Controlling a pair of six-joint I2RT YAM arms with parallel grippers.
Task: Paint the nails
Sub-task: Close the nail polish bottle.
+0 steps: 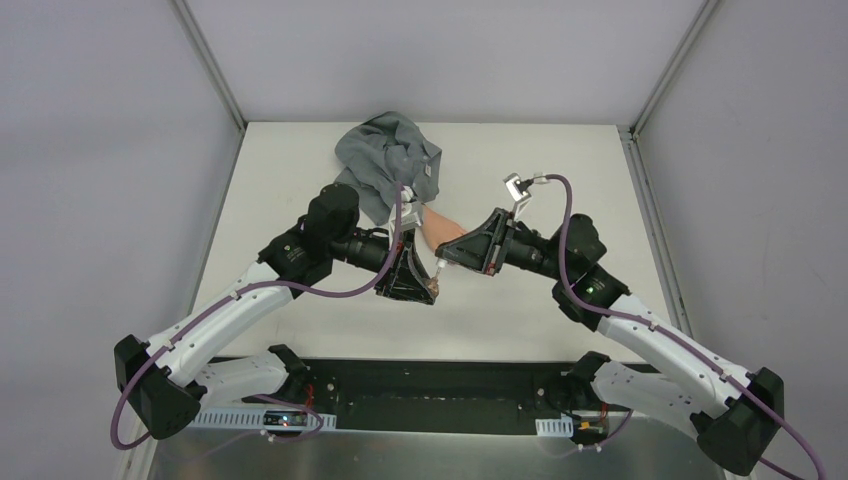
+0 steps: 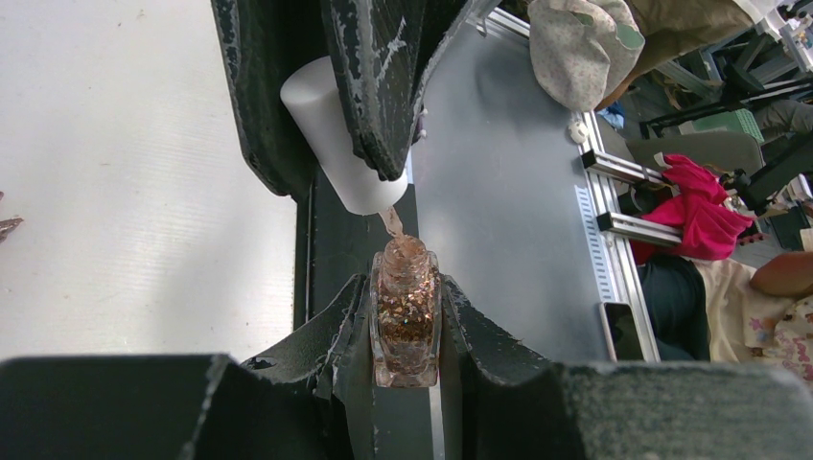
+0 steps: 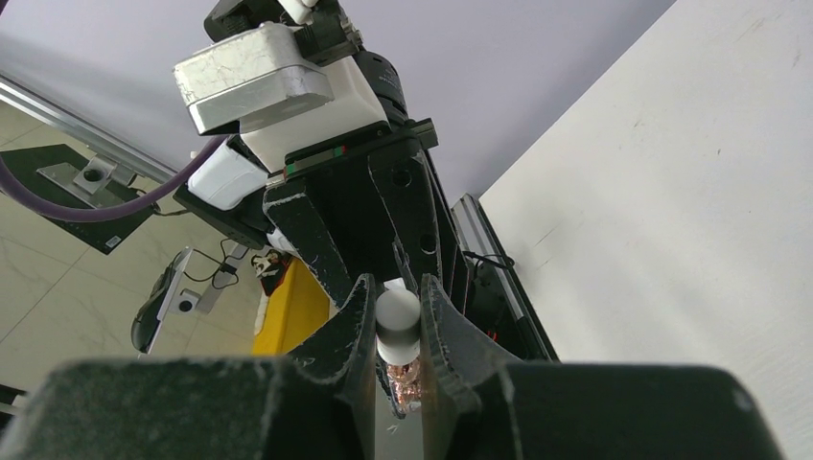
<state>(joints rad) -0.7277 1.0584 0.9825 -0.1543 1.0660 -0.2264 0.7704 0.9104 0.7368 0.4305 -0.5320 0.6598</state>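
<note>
step: loading brush | left gripper (image 2: 405, 292) clamped on bottle (image 2: 406, 331) | right gripper (image 3: 396, 287) clamped on cap (image 3: 396, 321), brush (image 2: 391, 222) at bottle neck | nails: on hand (image 1: 447, 232), top view centre, hidden behind grippers | next: likely lift brush clear, swing to a nail, light stroke

Top view: the fake hand (image 1: 447, 232) shows only as a peach patch between the grey sleeve (image 1: 385, 165) and the two grippers. Its fingers lie behind the left gripper (image 1: 428, 287) and right gripper (image 1: 443, 263), and the nails cannot be made out. Left wrist view: the glitter polish bottle (image 2: 406, 321) is in plain view, its sides held by the gripper's fingers. A small dark point (image 2: 7, 226) is cut off at the left edge and cannot be identified. Right wrist view: only a sliver of the bottle shows below the white cap (image 3: 397, 321).
</note>
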